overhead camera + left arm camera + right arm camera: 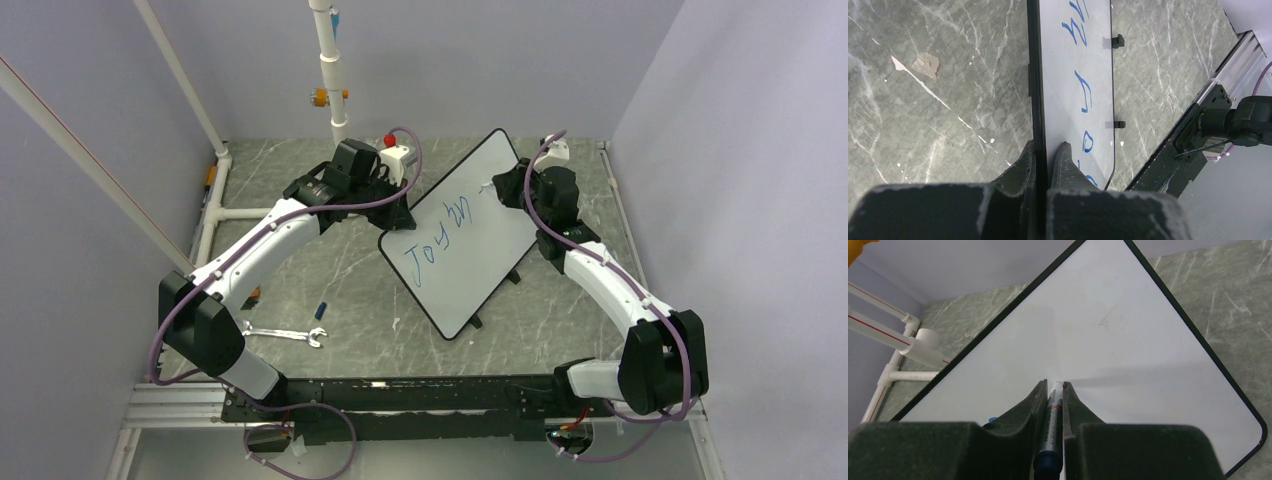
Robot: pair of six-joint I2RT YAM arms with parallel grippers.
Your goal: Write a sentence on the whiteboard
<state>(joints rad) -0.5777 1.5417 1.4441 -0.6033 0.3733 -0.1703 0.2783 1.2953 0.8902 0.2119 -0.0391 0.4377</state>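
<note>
Item: whiteboard (490, 200), held up diagonally over the grey table (330, 270) between your arms, with the blue sentence (440, 245) on its near half. Your left gripper (1048, 147): fingers clamped on the board's black rim. Your right gripper (1054, 385): fingers closed tight around a marker (1052, 410), tip at the board's surface.

Bright, even, diffuse light falls from overhead. In the top view the grey-green marbled surface (330, 270) carries only soft, faint shadows, and the large glossy white rectangular whiteboard with a thin black rim (470, 240) reads evenly white. Focus there is sharp, and straight lines lean slightly toward the frame edges. In the left wrist view the black left end effector (1046, 145) blurs near the lens, while the blue marker handwriting (1083, 90) is crisp. In the right wrist view the black right end effector (1054, 384) and the white marker pen (1052, 412) are soft-focused. A pale grey shadow band runs rightward from the pen tip.
</note>
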